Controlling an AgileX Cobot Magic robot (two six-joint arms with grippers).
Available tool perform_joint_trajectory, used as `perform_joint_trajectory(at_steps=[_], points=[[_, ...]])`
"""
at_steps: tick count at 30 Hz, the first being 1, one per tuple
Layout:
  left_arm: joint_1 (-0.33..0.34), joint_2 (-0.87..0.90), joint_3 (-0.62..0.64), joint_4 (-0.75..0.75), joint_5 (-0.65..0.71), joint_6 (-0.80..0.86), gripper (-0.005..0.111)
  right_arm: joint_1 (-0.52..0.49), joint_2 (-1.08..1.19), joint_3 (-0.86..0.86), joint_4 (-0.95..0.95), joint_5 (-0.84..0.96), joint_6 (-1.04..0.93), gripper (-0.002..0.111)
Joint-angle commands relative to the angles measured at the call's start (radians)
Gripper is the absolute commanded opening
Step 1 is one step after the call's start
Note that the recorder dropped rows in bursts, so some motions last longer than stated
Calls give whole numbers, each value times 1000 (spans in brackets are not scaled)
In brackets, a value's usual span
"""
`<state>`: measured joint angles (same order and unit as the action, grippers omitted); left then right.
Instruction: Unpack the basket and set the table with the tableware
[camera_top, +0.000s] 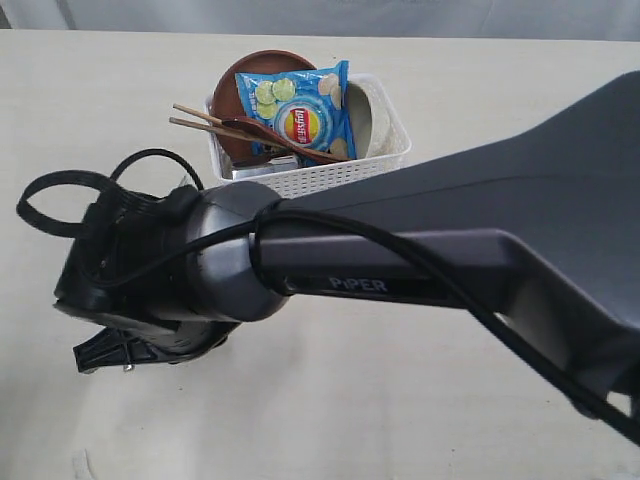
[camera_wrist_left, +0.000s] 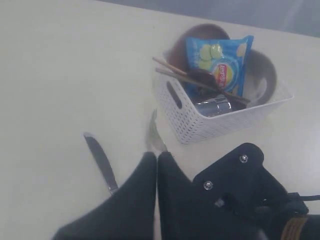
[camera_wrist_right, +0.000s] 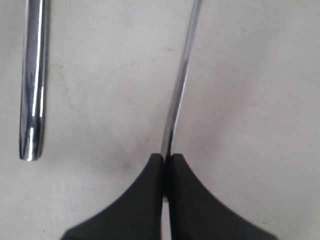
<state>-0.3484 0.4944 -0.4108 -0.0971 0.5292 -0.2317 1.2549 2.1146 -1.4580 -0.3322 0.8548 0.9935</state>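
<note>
The white basket (camera_top: 330, 178) stands at the back of the table (camera_top: 350, 410). It holds a brown plate (camera_top: 265, 65), chopsticks (camera_top: 205, 127), a dark spoon (camera_top: 262, 130), a pale bowl (camera_top: 377, 115) and a steel cup (camera_wrist_left: 215, 106). A knife (camera_wrist_left: 100, 162) and a fork (camera_wrist_left: 154, 132) lie on the table left of the basket. My right gripper (camera_wrist_right: 165, 158) is shut on the thin fork handle (camera_wrist_right: 180, 85), with the knife handle (camera_wrist_right: 31, 95) beside it. My left gripper (camera_wrist_left: 157, 156) is shut and holds nothing.
A blue chip bag (camera_top: 300, 110) lies on top of the basket's contents. My right arm (camera_top: 420, 260) reaches across the front of the exterior view and hides much of the table; its black wrist (camera_wrist_left: 240, 190) sits close beside my left fingers.
</note>
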Motion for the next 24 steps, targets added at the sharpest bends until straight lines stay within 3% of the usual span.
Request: perform_joint_trajectory(at_steps=[1, 7, 20, 24], points=[[-7, -6, -7, -10, 0, -10, 0, 24, 4, -103, -68, 143, 14, -1], [-7, -6, -7, -10, 0, -12, 0, 74, 99, -269, -112, 366, -49, -1], [-7, -11, -10, -10, 6, -12, 0, 99, 254, -411, -128, 366, -70, -1], [-7, -36, -26, 121, 6, -106, 0, 99, 251, -411, -143, 366, -74, -1]])
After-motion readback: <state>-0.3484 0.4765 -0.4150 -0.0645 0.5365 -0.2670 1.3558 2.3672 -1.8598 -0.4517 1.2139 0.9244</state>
